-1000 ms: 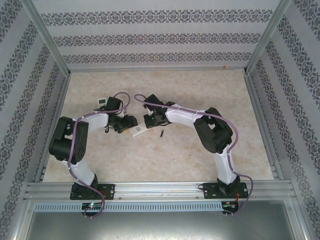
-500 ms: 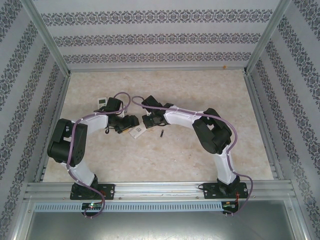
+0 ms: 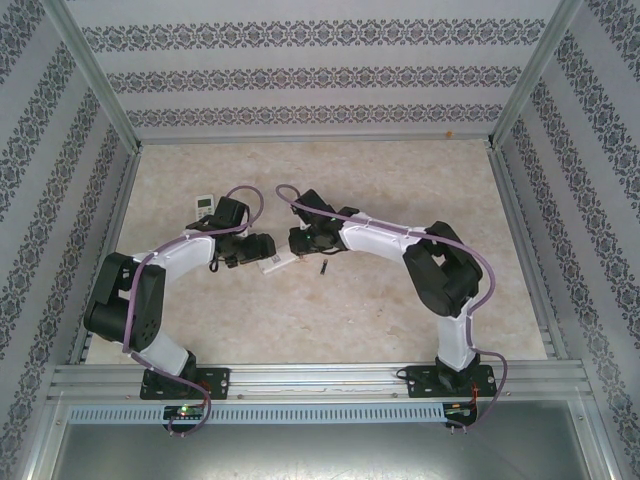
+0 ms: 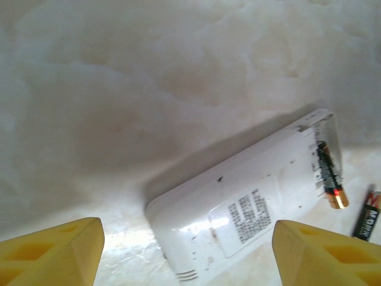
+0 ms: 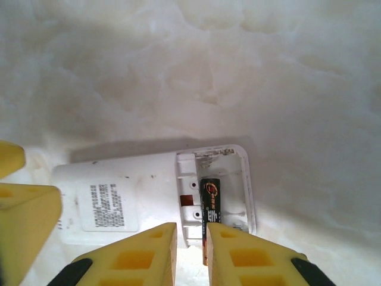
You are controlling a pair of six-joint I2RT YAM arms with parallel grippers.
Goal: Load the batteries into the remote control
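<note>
The white remote control (image 4: 250, 202) lies back side up, its battery compartment (image 5: 217, 185) uncovered. One of the batteries (image 5: 211, 205) lies in the compartment, its near end poking out past the rim. Another one lies loose on the table (image 4: 367, 215) (image 3: 323, 268) just right of the remote. My left gripper (image 4: 187, 256) stands wide open astride the remote's closed end, and its fingers (image 4: 53, 250) do not touch it. My right gripper (image 5: 191, 250) hovers at the compartment end, jaws parted by a narrow gap. The seated battery's end runs along the inner edge of one finger (image 5: 256, 256). It is not clamped.
A small white device (image 3: 204, 203) sits behind the left arm near the left wall. Aluminium rails (image 3: 110, 220) and patterned walls enclose the pale marble-look table (image 3: 400, 190). The two grippers (image 3: 262, 248) (image 3: 300, 243) face each other closely over the remote.
Left jaws have spread wider around the remote. Right jaws have parted from nearly shut to a narrow gap. Both arms' elbows have shifted, while the remote and the loose battery stayed put.
</note>
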